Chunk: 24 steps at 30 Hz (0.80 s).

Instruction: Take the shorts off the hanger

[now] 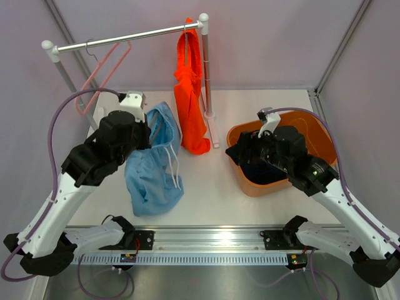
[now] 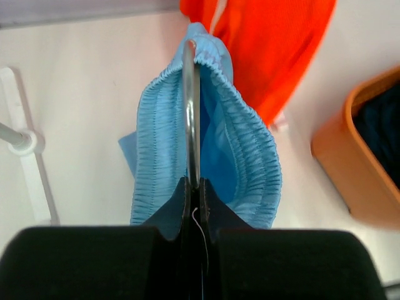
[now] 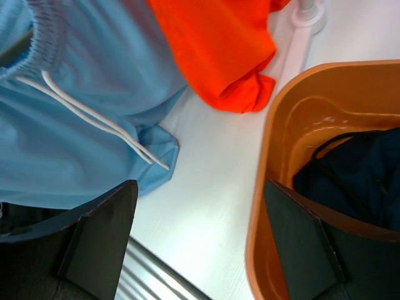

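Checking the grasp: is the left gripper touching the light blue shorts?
Touching. Left wrist view: the left gripper is closed, pinching the metal hanger at the light blue shorts' waistband.

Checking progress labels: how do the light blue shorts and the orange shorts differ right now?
The orange shorts hang from the rail; the light blue shorts lie slumped on the table. The left gripper is shut on the blue pair's hanger; nothing grips the orange pair. The blue pair shows a white drawstring; none is visible on the orange. Both are soft fabric.
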Available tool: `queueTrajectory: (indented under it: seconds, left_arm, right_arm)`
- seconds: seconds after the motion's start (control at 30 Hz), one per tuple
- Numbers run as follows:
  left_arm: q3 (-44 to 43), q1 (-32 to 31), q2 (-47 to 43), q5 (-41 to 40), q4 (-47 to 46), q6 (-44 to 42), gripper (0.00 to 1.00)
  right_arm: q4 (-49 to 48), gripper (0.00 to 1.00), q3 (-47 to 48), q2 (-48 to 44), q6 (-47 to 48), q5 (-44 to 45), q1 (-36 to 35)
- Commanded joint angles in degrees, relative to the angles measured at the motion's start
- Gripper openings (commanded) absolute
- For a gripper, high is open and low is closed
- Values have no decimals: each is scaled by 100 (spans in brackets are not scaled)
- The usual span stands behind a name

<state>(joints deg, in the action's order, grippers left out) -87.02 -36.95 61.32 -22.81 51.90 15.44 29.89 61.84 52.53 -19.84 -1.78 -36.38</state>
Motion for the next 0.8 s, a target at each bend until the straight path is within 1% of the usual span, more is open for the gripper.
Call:
queueTrajectory:
  seconds: [0.0, 0.07, 0.13, 0.17, 0.2, 0.27, 0.37, 0.53, 0.63, 0.77]
  left_arm:
    - [482, -391, -374, -75, 74, 266, 0]
    - [729, -716, -603, 126, 136, 319, 0]
    - [1029, -997, -813, 241, 258, 433, 0]
    - [1116, -1103, -893, 268, 277, 477, 0]
    - [1222, -1191, -972, 285, 286, 521, 0]
    - [1503, -1376, -1226, 425, 251, 635, 0]
    - [1794, -1412, -1517, 732, 84, 653, 0]
    - [1873, -1455, -1562, 1033, -39, 644, 0]
    - [1891, -1508, -1518, 1173, -127, 627, 0]
    - [1891, -1596, -1447, 1147, -154, 644, 0]
  right_arm:
    - [34, 90, 319, 134, -126, -219, -570]
    - [70, 90, 433, 344, -152, 36, -965]
    - [148, 89, 722, 686, -196, 563, -1632]
    - [157, 88, 724, 792, -240, 565, -1635]
    - [158, 88, 802, 889, -266, 739, -1862]
    - [44, 88, 838, 1100, -380, 828, -2013]
    - [-62, 87, 952, 1416, -460, 925, -2224]
    - [122, 85, 1461, 2101, -460, 1241, -2575]
    - [52, 84, 1620, 2339, -512, 1321, -2663]
    - [-106, 84, 1725, 2560, -574, 1338, -2672]
